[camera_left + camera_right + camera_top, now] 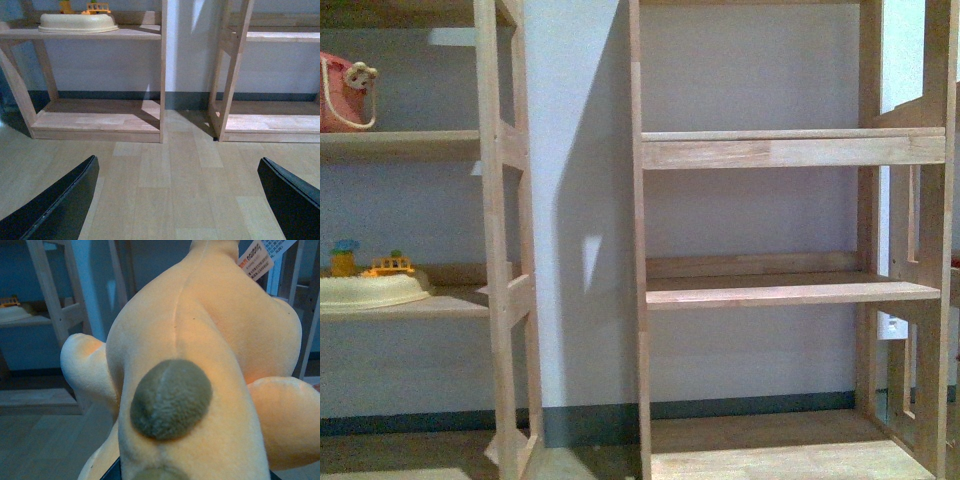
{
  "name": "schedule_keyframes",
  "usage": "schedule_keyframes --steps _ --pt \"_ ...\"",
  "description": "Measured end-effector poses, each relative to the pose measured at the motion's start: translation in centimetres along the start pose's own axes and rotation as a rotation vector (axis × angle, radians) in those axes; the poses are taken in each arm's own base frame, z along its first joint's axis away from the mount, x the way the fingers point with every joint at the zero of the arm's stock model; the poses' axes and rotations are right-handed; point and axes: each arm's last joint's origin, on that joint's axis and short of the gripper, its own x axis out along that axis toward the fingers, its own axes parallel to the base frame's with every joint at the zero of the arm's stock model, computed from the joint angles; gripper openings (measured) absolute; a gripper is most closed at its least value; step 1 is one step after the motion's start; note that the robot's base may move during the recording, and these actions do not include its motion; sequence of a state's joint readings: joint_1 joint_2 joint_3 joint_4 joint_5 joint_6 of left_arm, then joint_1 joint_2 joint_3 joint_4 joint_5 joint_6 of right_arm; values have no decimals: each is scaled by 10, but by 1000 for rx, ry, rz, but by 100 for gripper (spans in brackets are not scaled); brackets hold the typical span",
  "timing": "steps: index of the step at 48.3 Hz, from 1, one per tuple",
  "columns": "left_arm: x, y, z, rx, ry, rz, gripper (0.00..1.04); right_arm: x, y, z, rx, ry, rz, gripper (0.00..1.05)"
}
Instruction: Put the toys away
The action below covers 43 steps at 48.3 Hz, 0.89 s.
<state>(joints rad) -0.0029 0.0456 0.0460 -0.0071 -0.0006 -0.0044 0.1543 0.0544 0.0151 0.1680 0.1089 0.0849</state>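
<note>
Your right gripper (192,473) clasps soft rounded orange plush (210,330), fuzzy brown patch (170,399), seen only from that wrist, your left gripper (177,159) gapes wide, front shows wooden shelves (790,290)

Soft, fuzzy plush toy (210,330) — pale matt wooden shelves (790,152)

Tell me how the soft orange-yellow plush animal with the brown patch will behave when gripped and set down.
The orange-yellow plush animal probably squashes and flops: its fuzzy body bulges in rounded lobes. It is likely light for its size, since it looks like stuffed fabric. Its rounded shape may let it slump or roll when released.
</note>
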Motion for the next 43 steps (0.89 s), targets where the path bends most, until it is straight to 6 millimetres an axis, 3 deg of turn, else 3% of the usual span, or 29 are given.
schedule_keyframes --steps 43 --pt "0 0 0 0 0 0 99 0 0 0 0 -1 -4 20"
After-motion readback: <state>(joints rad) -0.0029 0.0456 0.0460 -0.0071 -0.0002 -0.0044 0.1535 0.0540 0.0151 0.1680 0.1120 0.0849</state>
